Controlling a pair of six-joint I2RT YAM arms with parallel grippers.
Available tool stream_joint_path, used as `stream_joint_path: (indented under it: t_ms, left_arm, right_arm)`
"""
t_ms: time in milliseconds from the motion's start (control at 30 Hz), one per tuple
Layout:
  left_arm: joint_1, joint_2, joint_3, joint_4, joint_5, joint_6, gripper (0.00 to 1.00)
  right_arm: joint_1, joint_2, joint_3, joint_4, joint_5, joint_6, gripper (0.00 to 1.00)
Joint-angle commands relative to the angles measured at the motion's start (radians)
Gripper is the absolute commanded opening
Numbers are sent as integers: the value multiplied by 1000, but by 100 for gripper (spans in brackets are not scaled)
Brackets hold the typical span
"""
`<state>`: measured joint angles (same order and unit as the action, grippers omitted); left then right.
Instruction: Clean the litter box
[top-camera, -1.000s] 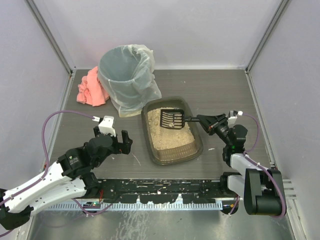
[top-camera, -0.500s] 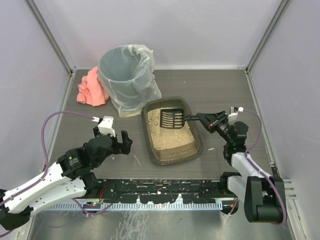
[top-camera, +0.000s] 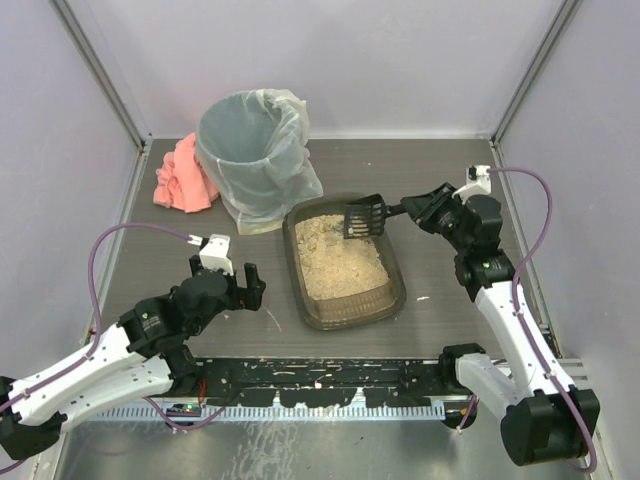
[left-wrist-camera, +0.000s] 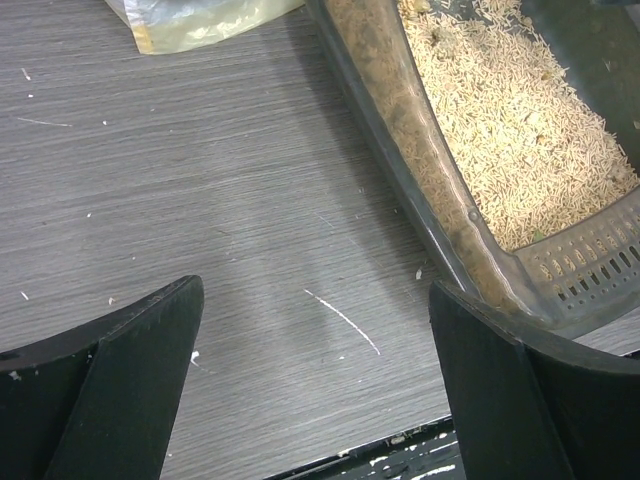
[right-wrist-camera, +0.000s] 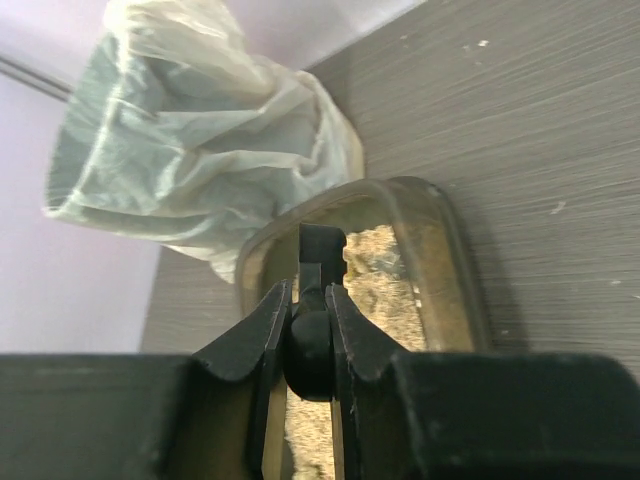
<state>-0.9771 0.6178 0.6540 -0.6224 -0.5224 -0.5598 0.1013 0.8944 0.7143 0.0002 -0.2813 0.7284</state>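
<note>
The litter box, a shallow dark translucent tray of beige litter, lies mid-table; it also shows in the left wrist view and the right wrist view. My right gripper is shut on the handle of a black slotted scoop, held lifted over the box's far right corner. In the right wrist view the gripper clamps the scoop edge-on. My left gripper is open and empty, well above the table just left of the box; its fingers frame bare table.
A tall round bin with a whitish liner stands behind the box at the left, also in the right wrist view. A pink cloth lies left of it. Bits of litter dot the table. Walls enclose the table.
My right arm has lifted the scoop out of the litter and drawn it back toward the box's far right corner. The left arm has not moved.
</note>
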Motion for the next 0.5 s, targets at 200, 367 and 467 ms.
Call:
stream_joint_path:
  t_ms: [200,367,467]
  left_arm:
    - [-1,-23,-4,41,-10,4,97]
    - [0,-19,-10,50,0,0,98]
    - [0,-16,-11,50,5,-3,98]
  right_arm:
    - [225,159,236,-246,333,-266,1]
    - [353,252,349,-299,509,-335,1]
    - [401,318,392,-308,601,-362,1]
